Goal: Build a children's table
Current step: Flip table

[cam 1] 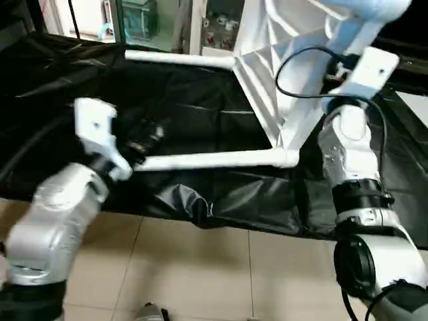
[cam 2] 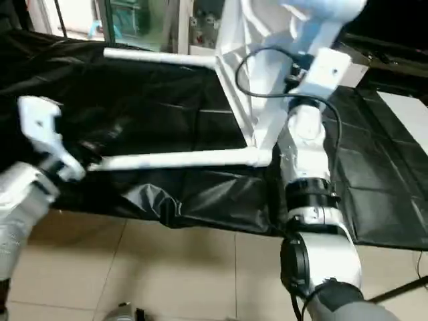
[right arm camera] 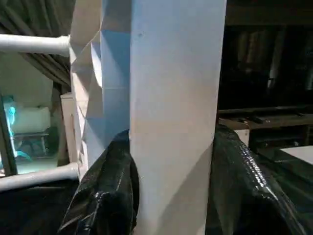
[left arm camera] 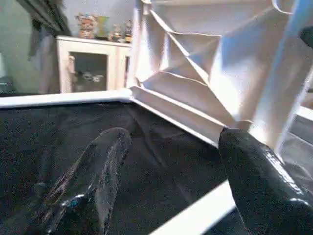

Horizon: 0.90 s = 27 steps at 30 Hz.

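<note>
While tabletop [cam 1: 267, 60] stands on edge, right end effector [right arm camera: 171, 161] clamps its rim, left end effector [left arm camera: 171, 186] seemingly wide around leg [cam 1: 214, 160].

Black-sheeted work table [cam 1: 200, 100], white glass-door cabinet [left arm camera: 90, 63] beyond.

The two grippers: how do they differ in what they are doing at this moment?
The right gripper is shut on the white rim of the children's table, while the left gripper is open and holds nothing. The right one is raised beside the table top; the left one is low over the black sheet. Both have black fingers.

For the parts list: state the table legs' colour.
White legs, clearest in the left eye view.
</note>
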### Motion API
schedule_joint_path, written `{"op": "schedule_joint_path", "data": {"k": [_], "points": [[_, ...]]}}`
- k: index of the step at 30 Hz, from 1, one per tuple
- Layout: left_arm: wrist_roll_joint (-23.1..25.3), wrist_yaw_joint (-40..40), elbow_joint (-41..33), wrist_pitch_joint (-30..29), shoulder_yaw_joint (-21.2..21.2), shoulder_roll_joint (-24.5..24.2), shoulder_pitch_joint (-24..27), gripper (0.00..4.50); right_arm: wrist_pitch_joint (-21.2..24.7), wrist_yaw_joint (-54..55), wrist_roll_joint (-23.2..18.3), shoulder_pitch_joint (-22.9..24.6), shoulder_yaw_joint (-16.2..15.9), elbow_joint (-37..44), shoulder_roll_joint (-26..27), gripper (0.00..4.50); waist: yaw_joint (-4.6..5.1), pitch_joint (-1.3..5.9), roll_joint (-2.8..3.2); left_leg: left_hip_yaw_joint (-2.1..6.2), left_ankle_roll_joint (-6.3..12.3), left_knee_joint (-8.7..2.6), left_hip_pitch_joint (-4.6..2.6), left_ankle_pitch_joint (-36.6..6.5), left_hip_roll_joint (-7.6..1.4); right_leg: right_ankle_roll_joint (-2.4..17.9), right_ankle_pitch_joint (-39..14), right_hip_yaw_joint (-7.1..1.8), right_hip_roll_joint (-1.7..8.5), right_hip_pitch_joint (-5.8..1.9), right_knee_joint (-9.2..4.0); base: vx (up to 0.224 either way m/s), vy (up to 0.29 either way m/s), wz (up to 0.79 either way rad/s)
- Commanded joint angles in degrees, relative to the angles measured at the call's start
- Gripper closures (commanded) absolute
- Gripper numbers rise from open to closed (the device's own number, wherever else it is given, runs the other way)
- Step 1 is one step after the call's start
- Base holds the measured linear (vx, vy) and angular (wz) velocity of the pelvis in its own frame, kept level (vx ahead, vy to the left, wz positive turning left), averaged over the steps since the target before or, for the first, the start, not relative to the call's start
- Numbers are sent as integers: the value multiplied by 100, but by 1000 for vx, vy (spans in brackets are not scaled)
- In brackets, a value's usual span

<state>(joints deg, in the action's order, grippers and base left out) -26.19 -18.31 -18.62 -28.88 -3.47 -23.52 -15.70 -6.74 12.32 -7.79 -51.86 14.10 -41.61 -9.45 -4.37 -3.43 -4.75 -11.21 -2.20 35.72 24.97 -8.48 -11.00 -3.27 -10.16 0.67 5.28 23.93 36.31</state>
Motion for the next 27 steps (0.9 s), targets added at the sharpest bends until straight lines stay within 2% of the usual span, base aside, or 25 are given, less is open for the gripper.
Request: {"op": "schedule_joint_path", "data": {"k": [1,4,6,7,8,11,15,17,18,20,22,23,24,25,27], "points": [[127,-25,-211,-103,268,13,-108,114,112,111,56,-134,1,-82,35,284,40,465,68,34,-645,-440,-323,-1617,-103,582,-1085,-38,88,-92,-344,0,0,0],[305,94,-215,-154,422,66,-204,114,343,-174,31,-111,-155,-146,157,284,65,465,51,38,-623,-445,-316,-1599,-107,579,-1029,-34,76,-92,-335,0,0,0],[432,146,-183,-161,466,36,-251,114,459,-330,-33,-60,-162,-85,201,284,114,461,46,52,-656,-462,-304,-1713,-104,560,-1108,-29,72,-96,-347,0,0,0],[470,160,-173,-162,479,27,-265,114,498,-385,-52,-45,-167,-66,209,230,151,467,42,72,-695,-471,-298,-1823,-105,527,-1187,-22,79,-105,-352,0,0,0],[578,247,-167,-132,473,43,-350,114,565,-577,-192,30,-169,44,249,230,167,470,24,73,-707,-471,-306,-1898,-107,514,-1232,-20,74,-97,-364,0,0,0],[596,245,-200,-104,455,57,-448,114,647,-794,-288,146,-208,254,252,199,180,470,21,81,-694,-467,-322,-2055,-110,530,-1313,-22,81,-78,-378,0,0,0],[630,203,-231,-121,489,36,-520,114,682,-946,-369,251,-191,494,244,176,173,483,36,76,-689,-464,-330,-1971,-114,608,-1157,-21,78,-74,-363,0,0,0],[664,193,-222,-113,506,30,-555,114,673,-1005,-393,283,-179,573,234,147,176,483,47,76,-693,-467,-330,-1979,-114,608,-1139,-21,73,-73,-366,0,0,0],[681,182,-221,-129,530,34,-616,114,698,-1160,-480,339,-162,732,233,139,173,484,62,77,-696,-470,-336,-2003,-112,603,-1121,-20,67,-74,-370,0,0,0],[665,143,-262,-182,563,37,-664,114,767,-1313,-549,429,-173,947,221,135,167,488,53,81,-678,-467,-325,-1931,-113,612,-1009,-21,72,-92,-355,0,0,0],[606,23,-397,-309,630,-3,-642,114,966,-1610,-623,681,-285,1394,137,105,158,492,74,83,-658,-467,-331,-1839,-113,630,-893,-21,68,-100,-339,0,0,0],[602,15,-405,-315,633,-8,-637,114,978,-1629,-626,699,-294,1422,130,105,147,492,62,80,-648,-466,-325,-1744,-119,633,-786,-21,68,-112,-334,0,0,0],[601,-18,-464,-340,646,-40,-592,114,1110,-1788,-627,888,-381,1681,37,105,143,492,75,75,-655,-466,-328,-1740,-116,631,-796,-20,69,-108,-335,0,0,0],[611,-17,-485,-338,645,-51,-572,114,1173,-1845,-619,976,-419,1794,-10,105,144,484,64,73,-648,-469,-323,-1753,-113,622,-826,-23,63,-109,-347,0,0,0],[545,-5,-598,-376,574,-39,-569,114,1227,-1920,-615,1191,-413,2019,-120,105,124,484,65,78,-685,-475,-334,-1779,-121,592,-900,-23,69,-113,-351,0,0,0]]}}
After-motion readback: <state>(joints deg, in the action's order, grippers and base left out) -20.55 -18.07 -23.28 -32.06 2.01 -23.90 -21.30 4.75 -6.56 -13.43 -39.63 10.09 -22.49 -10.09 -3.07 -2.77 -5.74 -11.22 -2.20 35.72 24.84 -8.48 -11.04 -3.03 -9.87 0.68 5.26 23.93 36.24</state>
